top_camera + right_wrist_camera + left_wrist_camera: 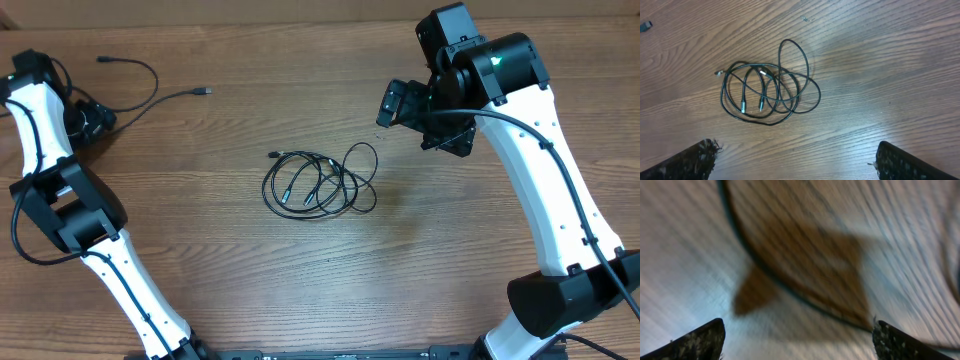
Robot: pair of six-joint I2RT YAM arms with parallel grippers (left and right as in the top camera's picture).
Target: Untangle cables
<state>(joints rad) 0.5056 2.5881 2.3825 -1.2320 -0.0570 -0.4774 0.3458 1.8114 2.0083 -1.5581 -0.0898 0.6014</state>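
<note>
A tangled bundle of thin black cables (pixel 320 182) lies coiled at the table's middle, with small metal-tipped plugs inside the loops. It also shows in the right wrist view (pixel 767 90). My right gripper (pixel 797 150) is open and empty, and hovers above and to the right of the bundle (pixel 398 103). A single loose cable (pixel 150 85) lies apart at the far left. My left gripper (pixel 92 118) is beside that strand. In the blurred left wrist view it is open and empty (pixel 797 330), with the thin cable (pixel 770 275) curving just ahead of the fingers.
The wooden table (pixel 230 280) carries both arm bases at its front corners. Thicker black robot cables run along the left arm (pixel 20 235) and the right arm (pixel 560 170). A plug of the loose cable (pixel 645 25) shows at the right wrist view's top left.
</note>
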